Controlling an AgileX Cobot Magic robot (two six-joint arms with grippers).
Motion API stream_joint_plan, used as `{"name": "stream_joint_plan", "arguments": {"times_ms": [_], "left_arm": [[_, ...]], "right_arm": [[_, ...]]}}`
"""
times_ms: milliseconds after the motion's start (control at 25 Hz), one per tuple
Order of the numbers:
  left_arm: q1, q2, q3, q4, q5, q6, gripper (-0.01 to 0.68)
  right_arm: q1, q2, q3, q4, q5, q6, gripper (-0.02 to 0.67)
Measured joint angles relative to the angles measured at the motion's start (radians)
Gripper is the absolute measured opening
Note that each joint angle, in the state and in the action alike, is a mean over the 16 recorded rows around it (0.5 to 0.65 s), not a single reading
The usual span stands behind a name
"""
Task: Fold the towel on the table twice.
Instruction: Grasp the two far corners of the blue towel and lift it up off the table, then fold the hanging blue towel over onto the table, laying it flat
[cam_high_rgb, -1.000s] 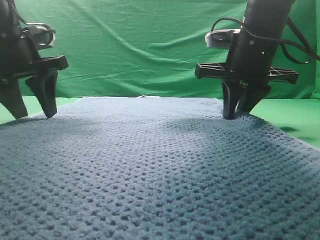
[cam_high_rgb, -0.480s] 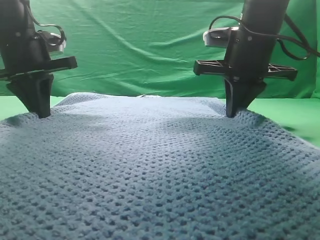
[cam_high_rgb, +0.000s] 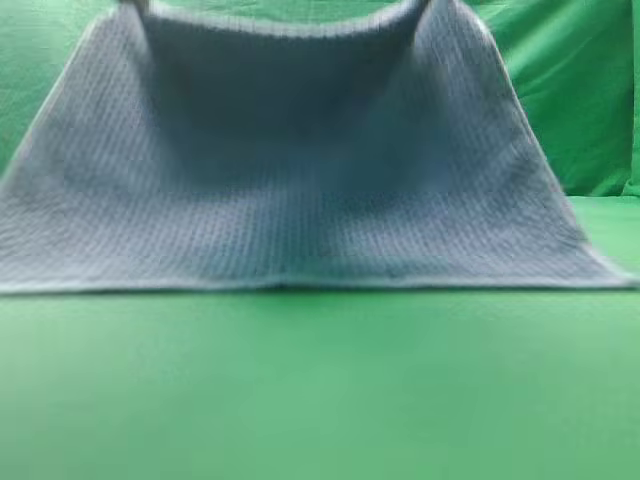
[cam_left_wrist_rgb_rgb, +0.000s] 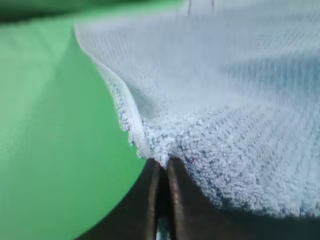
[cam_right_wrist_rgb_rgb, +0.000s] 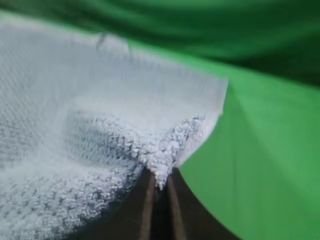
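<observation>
From the exterior high view, much has changed in a second: then the towel (cam_high_rgb: 300, 190) lay flat and filled the foreground, with both my grippers standing on its side edges. Now the pinched spots on those edges are hauled up to the top of the picture, the cloth hangs as a wide sagging sheet, and my grippers have gone out of view. The towel's lower edge lies along the table (cam_high_rgb: 320, 390), whose bare green surface shows in front of it. The picture is blurred.

In the left wrist view, my left gripper (cam_left_wrist_rgb_rgb: 163, 170) has its two dark fingers (cam_left_wrist_rgb_rgb: 150, 200) pressed together, pinching a side edge of the towel between their tips. The cloth spreads up and to the right from the pinch, its pale edge trim running away along the left side, with green table beyond it.

In the right wrist view, my right gripper (cam_right_wrist_rgb_rgb: 160, 182) is likewise squeezed closed on the other side edge, a tuft of towel bunched right at the tips. The cloth fans away to the left; green lies to the right.
</observation>
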Motion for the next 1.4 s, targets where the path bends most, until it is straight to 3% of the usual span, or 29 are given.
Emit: {"name": "stream_joint_plan", "arguments": {"times_ms": [240,480,1040,1400], "left_arm": [[0.0,-0.017,-0.223,0.0,-0.008,-0.015,0.0],[0.0,-0.018,-0.263,-0.001,-0.01,-0.034,0.0],[-0.007,-0.093,-0.022,-0.017,0.027,-0.055,0.0],[-0.016,-0.311,0.28,-0.05,-0.064,-0.061,0.0]], "right_arm": [[-0.023,-0.006,-0.196,-0.045,-0.017,-0.001,0.0],[-0.048,-0.008,-0.225,-0.057,-0.01,-0.001,0.0],[-0.06,-0.066,-0.081,-0.044,0.157,0.0,0.0],[-0.048,-0.223,0.07,-0.012,0.195,0.002,0.0]]}}
